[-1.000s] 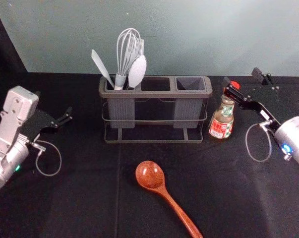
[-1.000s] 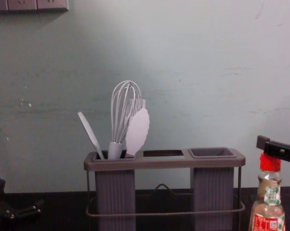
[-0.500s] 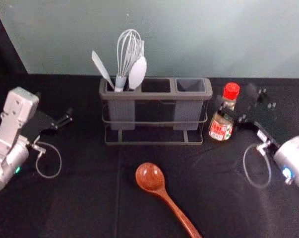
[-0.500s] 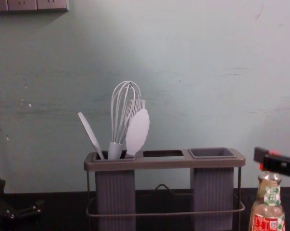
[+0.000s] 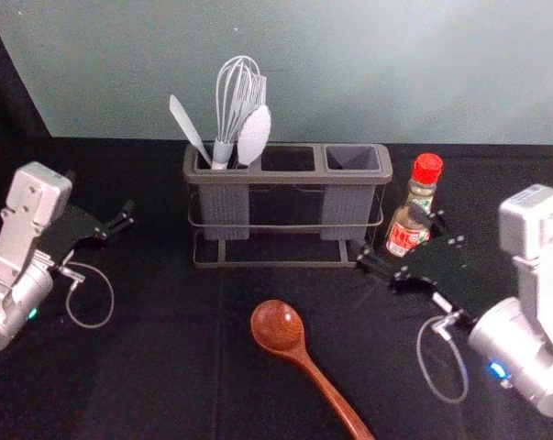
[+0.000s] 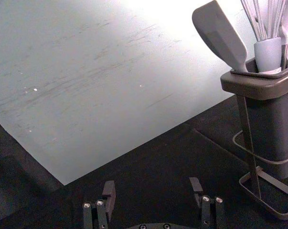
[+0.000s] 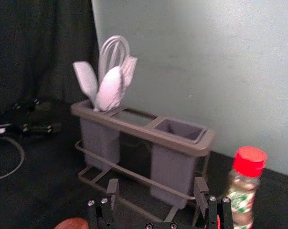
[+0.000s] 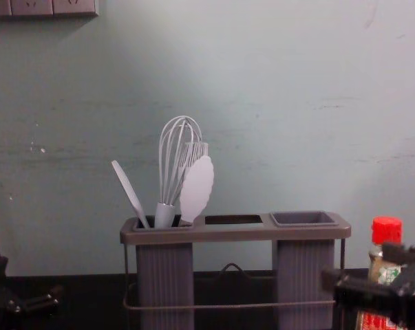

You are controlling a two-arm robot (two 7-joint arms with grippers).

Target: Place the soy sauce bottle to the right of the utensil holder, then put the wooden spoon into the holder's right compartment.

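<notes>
The bottle (image 5: 403, 240) looks done, right of the holder (image 5: 290, 176). The spoon (image 5: 278, 326) in front must go in. Right hand (image 7: 156, 185), front right, and left hand (image 6: 153, 185), left side, are open.

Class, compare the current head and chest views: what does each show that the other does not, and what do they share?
Head view: the wooden spoon.
Chest view: the wall sockets.
Both: utensil holder, whisk, soy sauce bottle, left gripper on the left, right gripper near the bottle.
</notes>
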